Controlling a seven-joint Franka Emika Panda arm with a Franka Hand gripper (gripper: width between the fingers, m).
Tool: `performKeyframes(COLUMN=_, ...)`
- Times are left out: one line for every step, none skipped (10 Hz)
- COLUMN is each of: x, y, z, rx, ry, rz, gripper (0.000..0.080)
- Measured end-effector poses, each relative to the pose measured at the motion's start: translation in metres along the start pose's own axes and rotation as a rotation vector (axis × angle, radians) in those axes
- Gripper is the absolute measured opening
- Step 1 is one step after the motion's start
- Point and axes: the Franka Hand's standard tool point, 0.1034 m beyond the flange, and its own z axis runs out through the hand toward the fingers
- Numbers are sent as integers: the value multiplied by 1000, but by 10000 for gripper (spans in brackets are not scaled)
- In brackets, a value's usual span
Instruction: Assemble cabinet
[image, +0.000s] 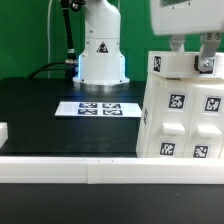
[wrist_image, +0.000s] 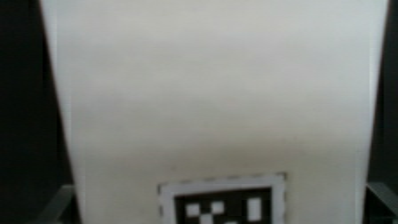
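The cabinet (image: 185, 115) is a large white boxy body with protruding white handles and several black-and-white marker tags. It stands tilted at the exterior view's right, on the black table. My gripper (image: 191, 58) is at its top edge, with one finger on each side of the upper part, and looks shut on it. In the wrist view the white cabinet wall (wrist_image: 214, 90) fills the space between the jaws, with one marker tag (wrist_image: 222, 205) low in the picture. The fingers show only as dark slivers at the corners.
The marker board (image: 99, 108) lies flat mid-table in front of the robot base (image: 101, 55). A white rail (image: 60, 166) runs along the near table edge. A small white part (image: 3, 132) pokes in at the exterior view's left edge.
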Motion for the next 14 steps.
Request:
performKeyframes(x=-3, y=2, z=3, rx=-5, ry=-3, rz=101, gripper=565)
performKeyframes(x=-4, y=1, z=3, rx=-6, ry=-15, rz=231, gripper=565)
performKeyframes(x=-5, y=1, z=3, rx=-7, ry=-31, rz=321, gripper=565)
performKeyframes(x=-7, y=1, z=3, rx=-7, ry=-39, rz=333, gripper=568)
performKeyframes(x=-9, y=1, z=3, rx=-9, ry=-46, rz=330, gripper=568)
performKeyframes(x=-10, y=1, z=3, rx=-9, ry=-47, rz=317, gripper=759)
performKeyframes(x=-10, y=-1, z=-1, rx=-2, ry=-58, rz=295, gripper=759)
performKeyframes(x=-12, y=-4, z=-10, rx=11, ry=-80, rz=280, gripper=792)
performKeyframes(x=-13, y=-7, z=-19, rx=23, ry=-100, rz=272, gripper=792)
performKeyframes(x=-16, y=-11, z=-29, rx=38, ry=-122, rz=267, gripper=798)
performKeyframes(x=-17, y=-12, z=-33, rx=46, ry=-129, rz=261, gripper=797)
performKeyframes(x=-17, y=-11, z=-30, rx=41, ry=-127, rz=247, gripper=797)
performKeyframes(x=-18, y=-11, z=-29, rx=41, ry=-125, rz=216, gripper=797)
performKeyframes(x=-19, y=-9, z=-26, rx=36, ry=-114, rz=156, gripper=797)
